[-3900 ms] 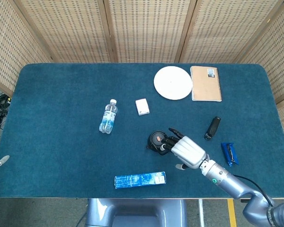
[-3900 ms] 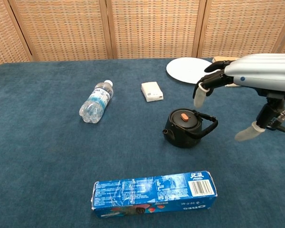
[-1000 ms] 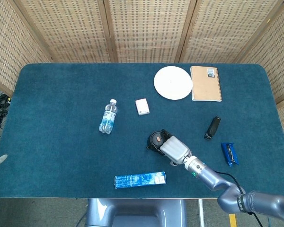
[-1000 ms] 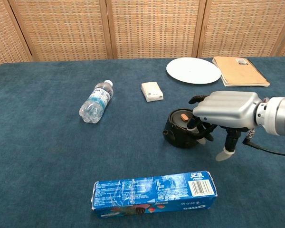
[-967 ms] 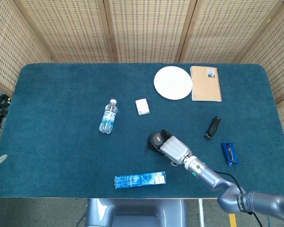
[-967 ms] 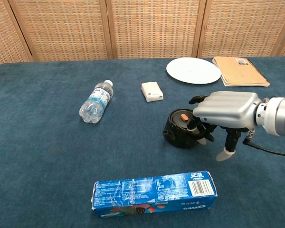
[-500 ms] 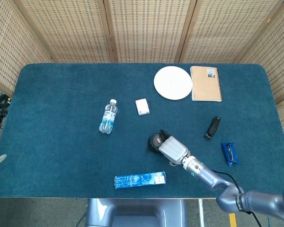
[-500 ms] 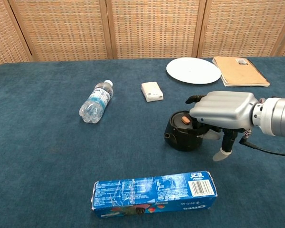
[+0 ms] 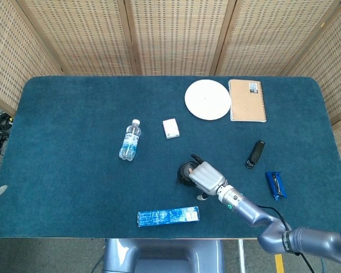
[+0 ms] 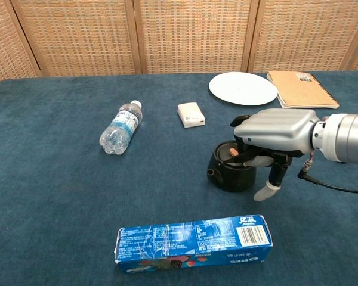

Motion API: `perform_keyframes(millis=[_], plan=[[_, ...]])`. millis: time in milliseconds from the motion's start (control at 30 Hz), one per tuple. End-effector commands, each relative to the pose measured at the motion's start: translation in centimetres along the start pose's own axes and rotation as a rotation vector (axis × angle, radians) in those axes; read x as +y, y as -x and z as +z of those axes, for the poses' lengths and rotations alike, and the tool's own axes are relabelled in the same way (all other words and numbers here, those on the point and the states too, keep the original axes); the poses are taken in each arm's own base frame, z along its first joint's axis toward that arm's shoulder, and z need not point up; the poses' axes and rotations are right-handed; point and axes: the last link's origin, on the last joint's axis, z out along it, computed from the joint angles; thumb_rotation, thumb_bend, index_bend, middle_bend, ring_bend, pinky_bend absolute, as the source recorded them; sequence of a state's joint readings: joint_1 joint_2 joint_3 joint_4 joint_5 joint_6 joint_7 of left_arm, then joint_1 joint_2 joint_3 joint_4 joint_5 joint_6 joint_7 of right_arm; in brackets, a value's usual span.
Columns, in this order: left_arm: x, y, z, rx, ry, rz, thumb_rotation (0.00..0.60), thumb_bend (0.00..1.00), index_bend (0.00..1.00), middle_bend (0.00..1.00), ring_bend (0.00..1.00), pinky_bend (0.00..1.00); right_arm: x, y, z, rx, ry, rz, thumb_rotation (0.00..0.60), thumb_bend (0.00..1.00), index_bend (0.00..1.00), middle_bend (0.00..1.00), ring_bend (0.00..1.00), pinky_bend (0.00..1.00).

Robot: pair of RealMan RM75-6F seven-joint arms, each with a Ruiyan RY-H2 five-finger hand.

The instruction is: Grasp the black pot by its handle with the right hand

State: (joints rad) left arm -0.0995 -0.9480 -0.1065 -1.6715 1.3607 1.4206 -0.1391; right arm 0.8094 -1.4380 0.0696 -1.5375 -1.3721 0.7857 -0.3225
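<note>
The silver right hand has closed its fingers around the handle of the small round black pot, shifting it nearer the blue biscuit box; grasp appears established.

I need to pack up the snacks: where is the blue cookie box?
The cookie box lies flat at the table's near edge in both views, just in front of the black pot and right hand.

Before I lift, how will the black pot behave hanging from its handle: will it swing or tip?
The black pot looks small and squat, so probably light. The right hand covers the handle from above, so the body may swing or tilt if the handle pivots; I cannot tell. Its lid could shift if tilted.
</note>
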Motion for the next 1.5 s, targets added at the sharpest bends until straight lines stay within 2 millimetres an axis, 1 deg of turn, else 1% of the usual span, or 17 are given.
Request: perform_keyframes(millis=[33, 267, 400, 600, 867, 1000, 1167, 1233, 1267, 1333, 1500], plan=[[0.0, 0.0, 0.0, 0.0, 0.0, 0.0, 0.6, 0.0, 0.0, 0.0, 0.0, 0.0, -0.1, -0.5, 0.1, 0.025, 0.004, 0.017, 0.505, 0.0, 1.0, 0.95, 0.77, 0.0], [0.0, 0.0, 0.0, 0.0, 0.0, -0.001, 0.6, 0.0, 0.0, 0.0, 0.0, 0.0, -0.5, -1.2, 0.1, 0.077, 0.024, 0.051, 0.487, 0.0, 1.0, 1.0, 0.83, 0.0], [-0.1, 0.0, 0.0, -0.001, -0.001, -0.001, 0.6, 0.0, 0.0, 0.0, 0.0, 0.0, -0.9, -1.5, 0.0, 0.1, 0.03, 0.075, 0.474, 0.0, 1.0, 1.0, 0.84, 0.0], [0.0, 0.0, 0.0, 0.0, 0.0, -0.001, 0.6, 0.0, 0.0, 0.0, 0.0, 0.0, -1.6, -2.1, 0.1, 0.123, 0.043, 0.118, 0.471, 0.0, 1.0, 1.0, 0.86, 0.0], [-0.1, -0.1, 0.0, 0.002, -0.003, -0.002, 0.6, 0.0, 0.0, 0.0, 0.0, 0.0, -2.1, -2.7, -0.1, 0.127, 0.068, 0.141, 0.469, 0.0, 1.0, 1.0, 0.89, 0.0], [-0.1, -0.1, 0.0, 0.003, -0.002, -0.003, 0.6, 0.0, 0.0, 0.0, 0.0, 0.0, -2.1, -2.8, -0.2, 0.125, 0.087, 0.149, 0.469, 0.0, 1.0, 1.0, 0.9, 0.03], [-0.1, -0.1, 0.0, 0.004, -0.003, -0.005, 0.6, 0.0, 0.0, 0.0, 0.0, 0.0, -2.0, -3.0, -0.2, 0.117, 0.118, 0.116, 0.464, 0.0, 1.0, 1.0, 0.94, 0.08], [-0.2, -0.1, 0.0, 0.005, -0.003, -0.005, 0.6, 0.0, 0.0, 0.0, 0.0, 0.0, -1.9, -3.1, -0.3, 0.12, 0.127, 0.102, 0.407, 0.0, 1.0, 1.0, 0.96, 0.14], [-0.2, -0.2, 0.0, 0.005, -0.004, -0.005, 0.6, 0.0, 0.0, 0.0, 0.0, 0.0, -1.9, -3.2, -0.4, 0.128, 0.135, 0.091, 0.364, 0.0, 1.0, 1.0, 0.97, 0.17], [-0.2, -0.1, 0.0, 0.003, -0.003, -0.005, 0.6, 0.0, 0.0, 0.0, 0.0, 0.0, -1.8, -3.2, -0.5, 0.133, 0.151, 0.076, 0.32, 0.0, 1.0, 1.0, 0.98, 0.21], [-0.1, -0.1, 0.0, 0.003, -0.001, -0.008, 0.6, 0.0, 0.0, 0.0, 0.0, 0.0, -1.6, -3.3, -0.7, 0.132, 0.208, 0.098, 0.315, 0.0, 1.0, 1.0, 0.99, 0.23]])
